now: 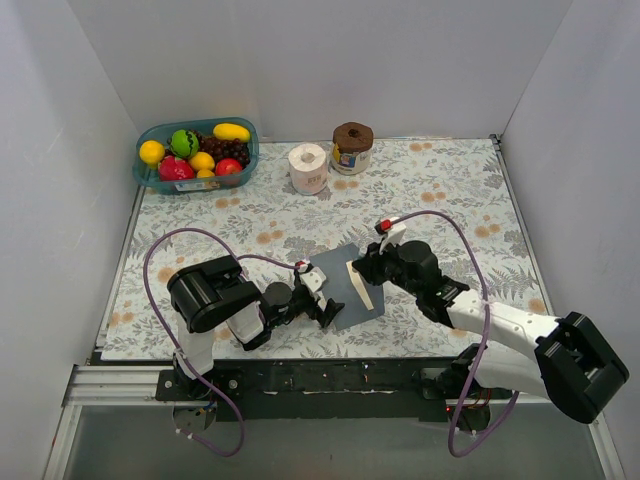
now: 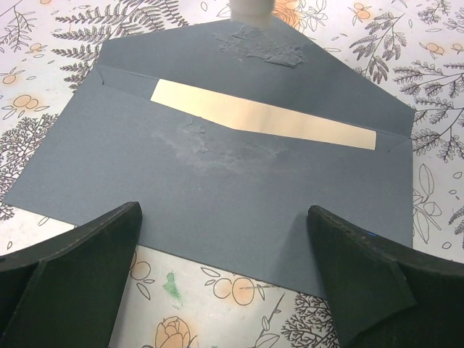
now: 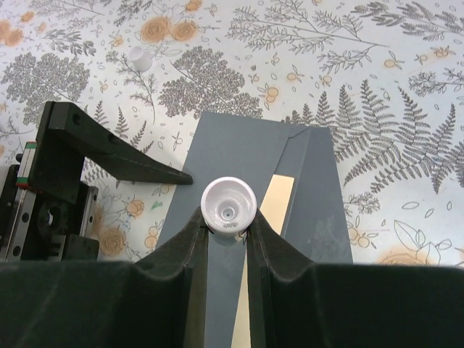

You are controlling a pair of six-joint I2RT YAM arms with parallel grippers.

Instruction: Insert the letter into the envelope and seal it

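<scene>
The dark grey envelope [image 1: 340, 290] lies flat between the arms with its pointed flap [image 2: 290, 69] open. The cream letter [image 2: 268, 119] sits inside, only a strip showing at the mouth. In the left wrist view, my left gripper [image 2: 223, 210] is open, its fingers over the envelope's near edge, one on each side. My right gripper [image 3: 227, 217] is shut on a white tube [image 3: 228, 206] with a round nozzle, held over the envelope [image 3: 239, 145] close to the letter strip [image 3: 277, 203]. A rough patch [image 2: 264, 47] marks the flap.
A small white cap [image 3: 142, 58] lies on the floral cloth beyond the envelope. At the back stand a teal basket of fruit [image 1: 195, 150], a paper roll [image 1: 308, 168] and a brown-lidded jar [image 1: 351, 147]. White walls close three sides.
</scene>
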